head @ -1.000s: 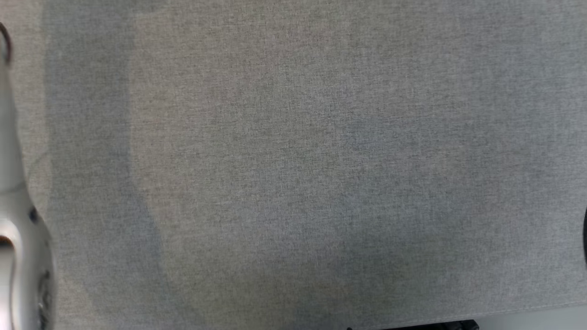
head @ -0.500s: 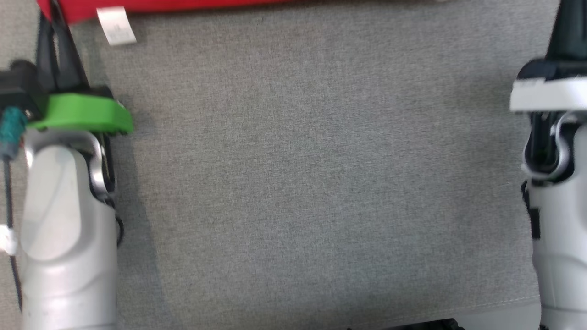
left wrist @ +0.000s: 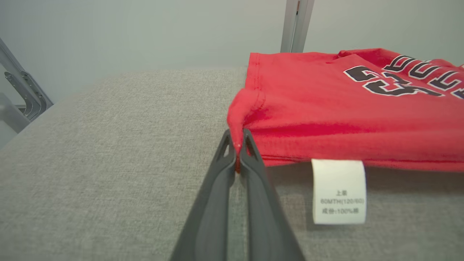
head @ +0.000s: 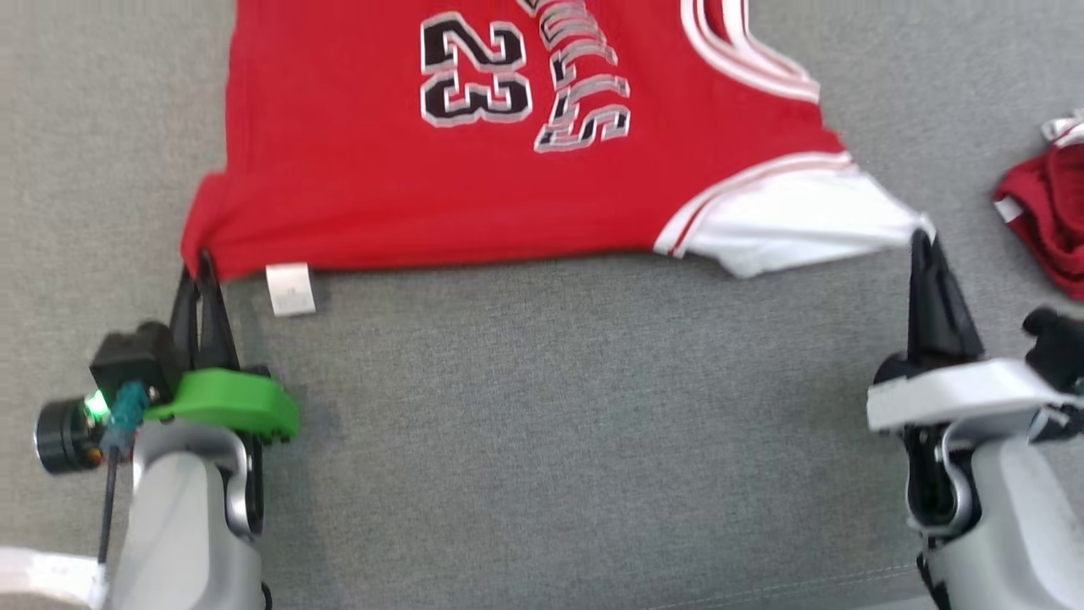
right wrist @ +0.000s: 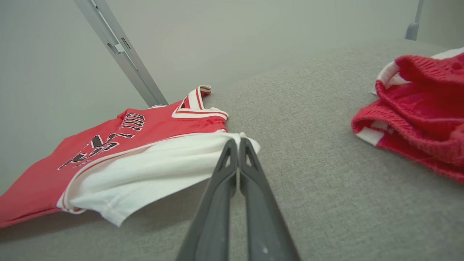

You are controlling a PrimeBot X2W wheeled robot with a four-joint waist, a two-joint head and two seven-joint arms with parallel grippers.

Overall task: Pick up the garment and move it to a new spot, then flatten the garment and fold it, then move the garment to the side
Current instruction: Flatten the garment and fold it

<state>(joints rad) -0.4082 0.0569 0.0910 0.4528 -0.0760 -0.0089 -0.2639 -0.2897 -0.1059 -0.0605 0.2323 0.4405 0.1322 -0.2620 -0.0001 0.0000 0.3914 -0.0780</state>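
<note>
At the lower left of the head view, the left gripper point(head: 201, 267) is clenched on the bottom hem corner of the red jersey point(head: 474, 195). In the left wrist view the two dark fingers pinch a small bunch of the stitched hem. Just to the right of them a white care label point(head: 290, 289) hangs from the edge.

The jersey lies spread over the upper middle of the frame on the grey woven cloth surface point(head: 550, 424), with the black and white number 23 and block letters facing up. Further right, a white sleeve point(head: 796, 224) with red trim comes to a point, and the right gripper point(head: 919, 241) is closed on that point. A second, crumpled red garment point(head: 1050, 220) of coarser mesh lies at the right edge, apart from the jersey.

I judge the jersey to be light, soft and limp, perhaps a little slippery. The doubled hems and seams at the corners should give thin fingers the best hold.
</note>
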